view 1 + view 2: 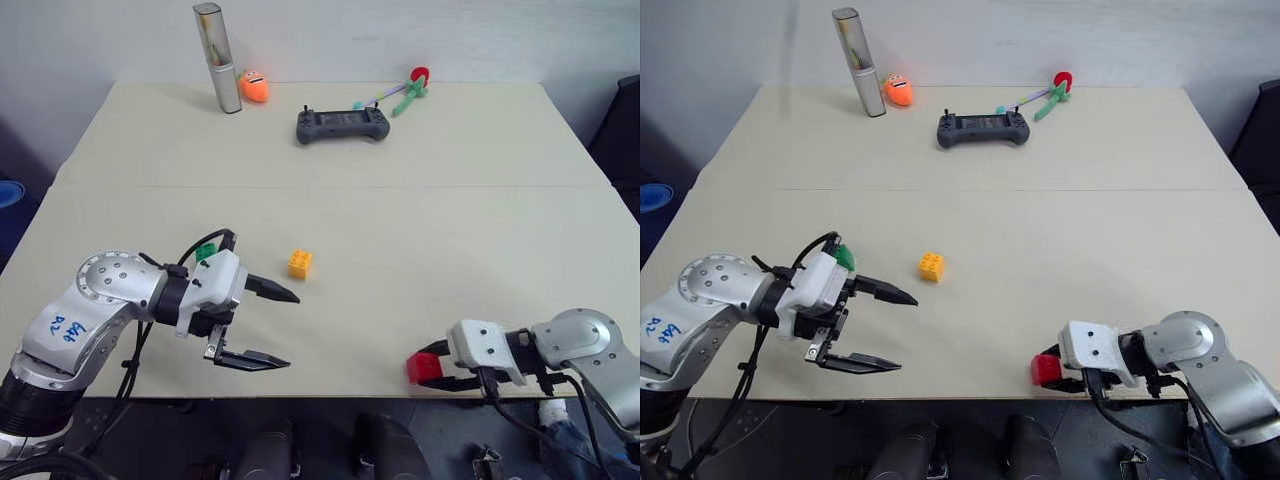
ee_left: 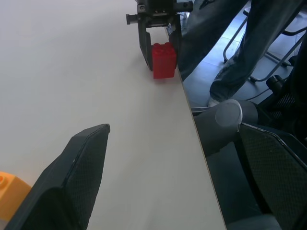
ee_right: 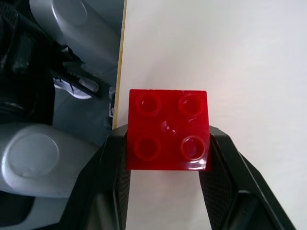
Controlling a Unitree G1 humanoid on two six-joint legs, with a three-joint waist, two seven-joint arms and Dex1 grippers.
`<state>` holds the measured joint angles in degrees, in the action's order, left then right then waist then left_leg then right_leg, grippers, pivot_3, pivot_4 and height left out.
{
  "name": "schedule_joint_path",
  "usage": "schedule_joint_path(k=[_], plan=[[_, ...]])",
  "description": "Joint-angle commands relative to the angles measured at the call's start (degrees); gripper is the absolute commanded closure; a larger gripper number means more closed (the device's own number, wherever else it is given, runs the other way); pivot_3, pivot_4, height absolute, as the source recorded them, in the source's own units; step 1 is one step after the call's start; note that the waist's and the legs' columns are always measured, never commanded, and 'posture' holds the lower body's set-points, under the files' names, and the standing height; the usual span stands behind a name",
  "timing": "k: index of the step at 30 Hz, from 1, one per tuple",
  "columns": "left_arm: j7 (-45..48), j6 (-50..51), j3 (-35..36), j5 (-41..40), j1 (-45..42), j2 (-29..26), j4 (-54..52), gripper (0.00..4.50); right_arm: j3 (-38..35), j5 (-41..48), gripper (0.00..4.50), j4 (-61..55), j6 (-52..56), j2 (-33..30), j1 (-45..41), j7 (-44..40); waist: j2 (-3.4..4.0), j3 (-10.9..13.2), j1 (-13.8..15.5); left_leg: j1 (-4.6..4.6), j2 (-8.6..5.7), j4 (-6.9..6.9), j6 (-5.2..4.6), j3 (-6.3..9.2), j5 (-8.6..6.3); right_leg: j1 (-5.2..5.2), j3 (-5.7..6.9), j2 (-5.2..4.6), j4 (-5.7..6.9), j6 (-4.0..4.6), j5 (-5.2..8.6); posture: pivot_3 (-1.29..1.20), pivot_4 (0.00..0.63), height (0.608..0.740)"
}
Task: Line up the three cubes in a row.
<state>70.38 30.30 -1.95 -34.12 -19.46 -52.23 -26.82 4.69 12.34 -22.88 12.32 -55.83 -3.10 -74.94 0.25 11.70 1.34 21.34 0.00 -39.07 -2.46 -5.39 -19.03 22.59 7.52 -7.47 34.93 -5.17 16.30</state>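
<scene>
red brick (image 3: pixel 168 129) sits clamped in our right fingers (image 1: pixel 432 372) at the bench (image 1: pixel 420 230) edge; yellow-orange brick (image 1: pixel 300 263) lies near the table's middle, nearer our wide-spread left fingers (image 1: pixel 268 325).

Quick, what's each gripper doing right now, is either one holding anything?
Left gripper: open, holding nothing.
Right gripper: closed on the red cube, near the table's front edge.

The green cube (image 1: pixel 206 251) sits mostly hidden behind the left claw (image 1: pixel 268 327) (only a corner peeks out).
</scene>
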Motion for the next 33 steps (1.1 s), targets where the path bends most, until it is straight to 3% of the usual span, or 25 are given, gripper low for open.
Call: schedule_joint_path(k=[1,8,17,21,26,30,33], plan=[[0.43,-2.38,0.17,0.88,1.20,-0.03,-1.43,0.00,1.12,0.11,3.00,1.11,-0.83,0.77,-2.29,0.36,0.00,0.00,0.01,-0.01,0.00,0.00,-0.01,0.00,0.00,-0.01,0.00,0.00,0.00,0.00,0.00,0.00,0.150,0.740],[0.51,-5.48,0.55,2.32,3.62,0.17,-0.01,0.00,3.05,0.03,3.00,3.65,-1.06,2.75,-4.71,1.17,-0.02,-0.01,0.10,0.00,-0.01,-0.01,-0.05,0.01,0.01,-0.03,0.01,-0.04,-0.04,0.00,0.00,0.00,0.150,0.740],[-3.65,-5.26,3.13,2.65,6.49,1.30,1.27,0.00,0.33,4.60,0.03,2.58,0.58,2.06,-5.60,0.79,-0.02,-0.01,0.03,0.00,0.00,-0.01,-0.07,0.01,0.00,-0.02,0.02,-0.04,-0.02,0.00,0.00,0.00,0.150,0.740],[-9.23,-5.06,9.85,4.32,13.25,1.21,1.81,0.00,-5.49,11.77,0.03,2.14,5.14,1.47,-8.47,0.64,-0.02,0.00,-0.19,0.00,0.03,0.00,-0.07,0.03,-0.01,-0.02,0.02,-0.04,-0.01,0.00,0.00,0.00,0.150,0.740],[-19.94,-3.55,23.50,5.70,22.34,4.84,5.69,0.00,-12.41,22.49,0.03,3.02,15.34,1.64,-13.82,2.41,-0.02,0.00,-0.17,-0.01,0.10,0.02,-0.09,0.07,-0.05,-0.01,0.02,-0.05,-0.07,0.03,0.01,0.00,0.150,0.740],[-26.36,-4.95,31.47,8.42,28.84,8.63,9.22,0.00,-13.71,24.48,0.03,3.23,18.11,2.92,-17.01,5.60,-0.03,-0.01,-0.07,0.00,0.12,0.03,-0.08,0.08,-0.19,-0.01,0.01,-0.08,-0.16,0.03,0.01,0.00,0.150,0.740],[-29.57,-6.24,33.11,10.71,31.45,10.41,10.30,0.00,-13.20,24.74,0.03,2.45,18.77,3.39,-17.61,6.87,-0.05,-0.02,0.14,0.01,0.10,0.03,-0.10,0.06,-0.30,-0.01,0.01,-0.13,-0.22,0.02,0.01,0.00,0.150,0.740]])
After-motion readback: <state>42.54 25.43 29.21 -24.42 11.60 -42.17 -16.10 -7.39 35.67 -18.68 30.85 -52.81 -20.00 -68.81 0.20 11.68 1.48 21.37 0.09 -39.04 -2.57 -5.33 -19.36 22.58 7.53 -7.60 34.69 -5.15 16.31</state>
